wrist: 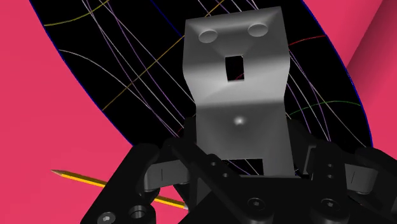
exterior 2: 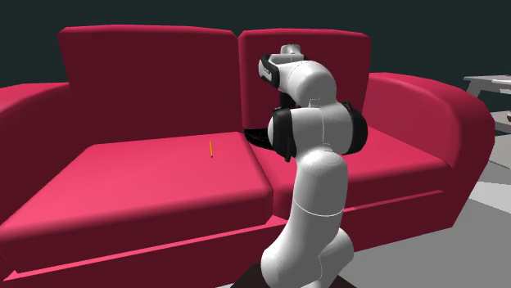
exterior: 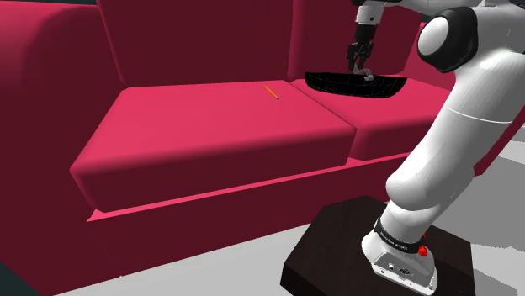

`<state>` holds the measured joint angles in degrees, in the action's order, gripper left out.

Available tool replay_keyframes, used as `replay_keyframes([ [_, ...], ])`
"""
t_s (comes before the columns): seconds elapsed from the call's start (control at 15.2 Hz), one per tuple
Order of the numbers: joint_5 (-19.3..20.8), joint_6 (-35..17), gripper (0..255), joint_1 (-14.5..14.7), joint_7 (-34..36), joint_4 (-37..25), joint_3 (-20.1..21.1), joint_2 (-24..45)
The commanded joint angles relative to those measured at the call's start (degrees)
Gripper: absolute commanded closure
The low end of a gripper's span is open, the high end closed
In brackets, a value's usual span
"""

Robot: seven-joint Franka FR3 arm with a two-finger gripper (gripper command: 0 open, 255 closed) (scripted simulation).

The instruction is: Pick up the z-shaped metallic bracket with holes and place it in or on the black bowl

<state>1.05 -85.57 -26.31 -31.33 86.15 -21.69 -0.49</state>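
Observation:
A grey Z-shaped bracket (wrist: 238,83) with round and square holes sticks out from between my black fingers (wrist: 172,168), clasped by my gripper (wrist: 238,162). Behind it spreads the inside of the black bowl (wrist: 127,63). In the shoulder view the gripper (exterior: 360,63) hangs just over the black bowl (exterior: 336,82), which rests on the sofa's right seat cushion, and the bracket (exterior: 368,75) dips at the bowl's rim. In the second exterior view an edge of the bowl (exterior 2: 255,137) peeks out from behind my arm.
An orange pencil (exterior: 270,92) (exterior 2: 210,149) (wrist: 83,180) lies on the red sofa's left cushion (exterior: 210,134), near the seam between the cushions. The sofa's backrest (exterior: 193,42) rises close behind the bowl. A grey table (exterior 2: 491,82) stands at the second exterior view's right.

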Motion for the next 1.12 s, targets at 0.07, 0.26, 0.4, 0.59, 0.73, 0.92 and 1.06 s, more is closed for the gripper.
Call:
replay_keyframes([
  [0.07, 0.28, -1.74, 255, 0.08, 0.19, 2.43, 0.09, -0.76],
  [0.26, 0.28, -1.74, 255, 0.08, 0.19, 2.43, 0.09, -0.76],
  [0.4, 0.28, -1.74, 255, 0.08, 0.19, 2.43, 0.09, -0.76],
  [0.59, 0.28, -1.74, 0, 0.08, 0.19, 2.43, 0.09, -0.76],
  [0.73, 0.28, -1.74, 0, 0.08, 0.19, 2.43, 0.09, -0.76],
  [0.92, -0.01, 0.40, 0, 0.00, -0.03, -0.45, -0.01, 0.03],
  [1.06, -0.75, 4.90, 0, -0.29, -0.57, -6.79, -0.30, 2.01],
])
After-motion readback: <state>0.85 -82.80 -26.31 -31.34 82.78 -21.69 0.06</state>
